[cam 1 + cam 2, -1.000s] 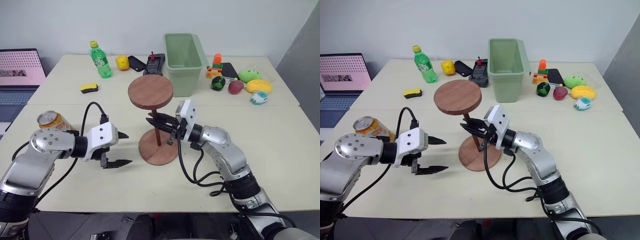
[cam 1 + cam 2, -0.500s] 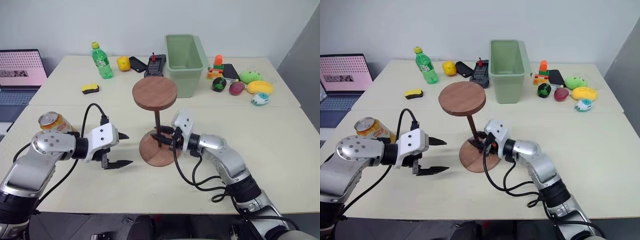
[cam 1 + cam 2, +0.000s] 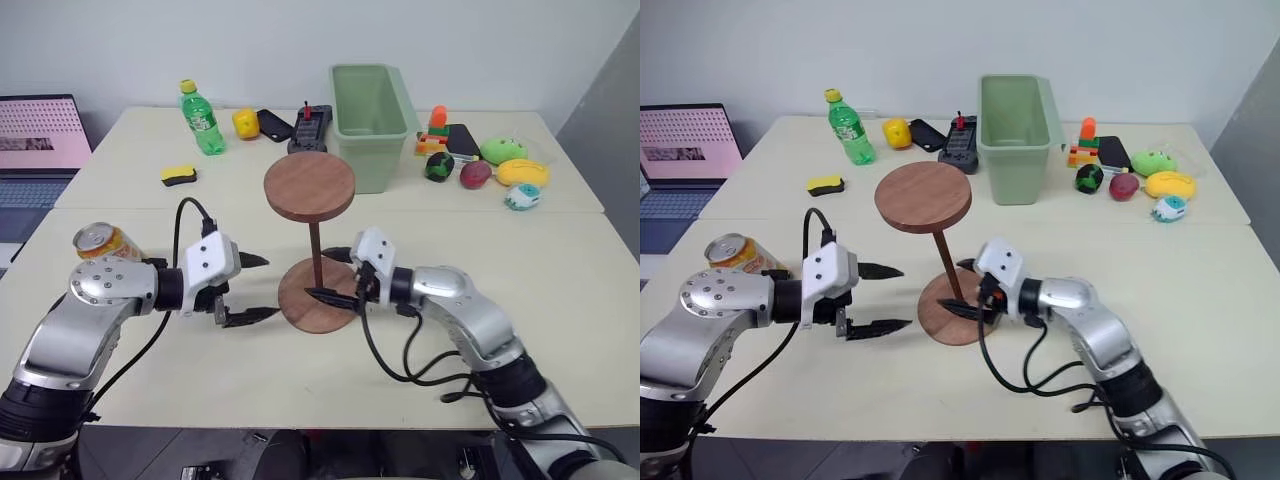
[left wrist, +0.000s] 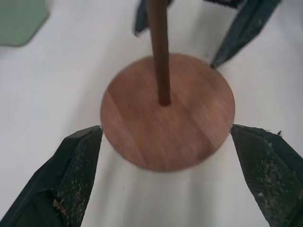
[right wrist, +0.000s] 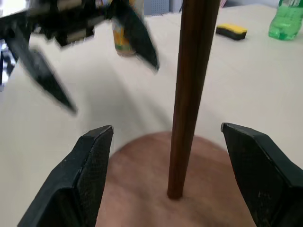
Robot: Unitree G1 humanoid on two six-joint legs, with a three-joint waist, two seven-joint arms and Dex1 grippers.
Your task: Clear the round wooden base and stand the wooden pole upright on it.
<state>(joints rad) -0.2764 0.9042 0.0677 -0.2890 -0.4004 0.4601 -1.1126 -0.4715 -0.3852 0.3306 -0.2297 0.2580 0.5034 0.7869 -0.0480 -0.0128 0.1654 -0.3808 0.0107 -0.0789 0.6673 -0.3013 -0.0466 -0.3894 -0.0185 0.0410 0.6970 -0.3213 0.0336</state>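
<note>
1. Now, in the left eye view, the thin dark brown wooden pole [image 3: 315, 255] is standing upright on the flat round reddish-brown wooden base [image 3: 317, 297] on the pale desk [image 3: 560, 270]; the right gripper [image 3: 331, 274] is spreading its fingers either side of it.
2. Seen from the left wrist, the left gripper [image 4: 165, 165] is holding its fingers apart, framing the base.
3. From the right wrist, the pole is rising between open, untouching fingers [image 5: 94, 161].

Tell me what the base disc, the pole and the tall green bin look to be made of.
Round wooden base: wood, reddish-brown, smooth matte; visible grain and a plank seam.
Wooden pole: darker brown wood, smooth with a slight sheen; its top disc matches the base.
Green bin: probably plastic; even pale green, thin moulded walls with a rolled rim.
</note>
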